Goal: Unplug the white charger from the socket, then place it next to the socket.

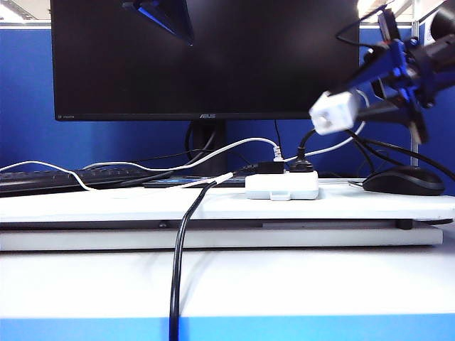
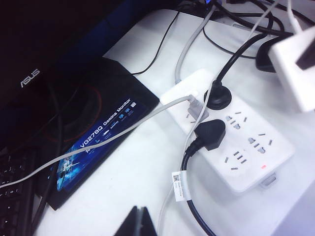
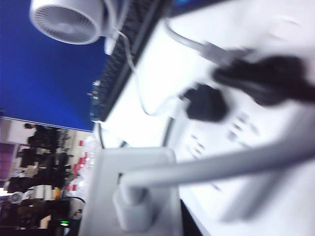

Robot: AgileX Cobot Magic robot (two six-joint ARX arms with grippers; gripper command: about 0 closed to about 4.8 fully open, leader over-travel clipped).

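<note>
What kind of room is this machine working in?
Most likely an office desk: a big ASUS monitor in front of a blue partition, with a keyboard, a mouse and a white power strip beside it.

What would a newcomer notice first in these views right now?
The white charger hangs in the air, held by the right gripper, above and right of the socket on the desk. Two black plugs remain in the socket. The left gripper hovers nearby, empty.
</note>
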